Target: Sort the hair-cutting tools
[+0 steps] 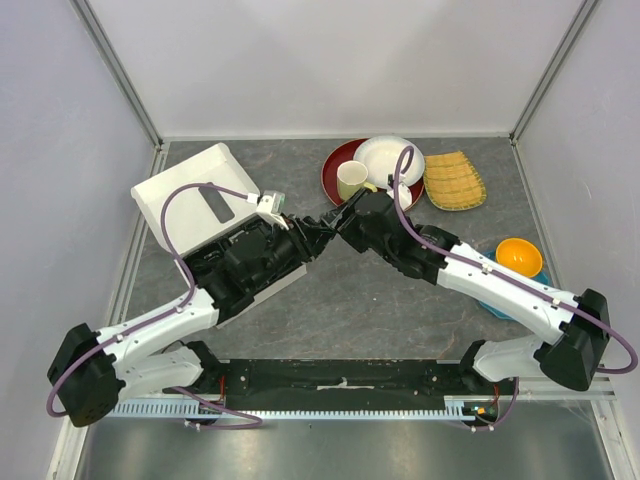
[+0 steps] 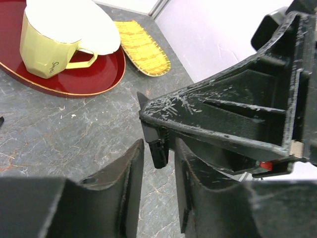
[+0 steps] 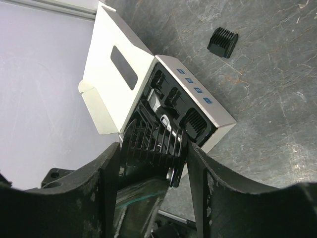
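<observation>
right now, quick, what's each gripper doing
left gripper: open, jaws either side of the comb guard end, no firm grip visible
right gripper: shut on the comb guard

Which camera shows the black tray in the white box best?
Right wrist: the black tray lies open with its compartments visible, though the comb guard in the right gripper covers its near end. Top external shows the white box lid, the left arm covering the tray. Left wrist misses it.
</observation>
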`<state>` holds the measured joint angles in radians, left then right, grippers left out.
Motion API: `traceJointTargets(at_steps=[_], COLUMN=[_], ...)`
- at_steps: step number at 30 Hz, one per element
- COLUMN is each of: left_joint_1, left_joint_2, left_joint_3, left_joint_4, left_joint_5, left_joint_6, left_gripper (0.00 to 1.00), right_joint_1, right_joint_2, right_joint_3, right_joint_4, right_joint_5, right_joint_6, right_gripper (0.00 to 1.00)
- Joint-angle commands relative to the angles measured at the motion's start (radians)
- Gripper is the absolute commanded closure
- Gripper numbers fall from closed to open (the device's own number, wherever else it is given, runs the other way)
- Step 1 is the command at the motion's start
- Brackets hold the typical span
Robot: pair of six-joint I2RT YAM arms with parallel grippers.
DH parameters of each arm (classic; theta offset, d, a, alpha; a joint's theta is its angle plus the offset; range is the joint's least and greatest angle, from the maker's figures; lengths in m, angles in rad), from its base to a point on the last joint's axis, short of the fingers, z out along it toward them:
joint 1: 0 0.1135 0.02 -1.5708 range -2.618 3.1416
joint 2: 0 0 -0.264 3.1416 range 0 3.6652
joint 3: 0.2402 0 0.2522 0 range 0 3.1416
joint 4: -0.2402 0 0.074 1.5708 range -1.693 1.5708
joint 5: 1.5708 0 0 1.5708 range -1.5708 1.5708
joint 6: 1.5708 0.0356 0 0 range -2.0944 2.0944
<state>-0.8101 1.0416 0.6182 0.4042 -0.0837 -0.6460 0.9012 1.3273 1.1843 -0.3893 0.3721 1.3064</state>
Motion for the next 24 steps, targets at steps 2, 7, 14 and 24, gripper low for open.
traceJointTargets(at_steps=[2,7,14,24], left_joint_1=[-0.034,-0.041,-0.041,0.032], left_joint_2=[0.023,0.02,-0.005,-0.074], left_joint_3=[0.029,0.032,0.055,0.17], left_joint_4=[0.053,0.032,-0.057,-0.493], left_joint_5=[-0.096,-0.116,-0.156,-0.153], left_joint_6=[0.032,0.026,0.029,0.006], left_gripper=[0.69,0.92,0.98,0.98], right_joint_1=[-0.002,-0.004,-0.01,-0.182], right_joint_2=[-0.043,-0.04,-0.053,-0.129], right_joint_3=[-0.005,-0.005,-0.022,-0.037], right_joint_4=[0.049,0.049,0.052,0.063], right_joint_5=[0.002,0.002,0.008,-0.12], right_joint_6=[0.002,0.007,-0.002,-0.293], right_gripper=[0.57,0.57,0.22,0.02])
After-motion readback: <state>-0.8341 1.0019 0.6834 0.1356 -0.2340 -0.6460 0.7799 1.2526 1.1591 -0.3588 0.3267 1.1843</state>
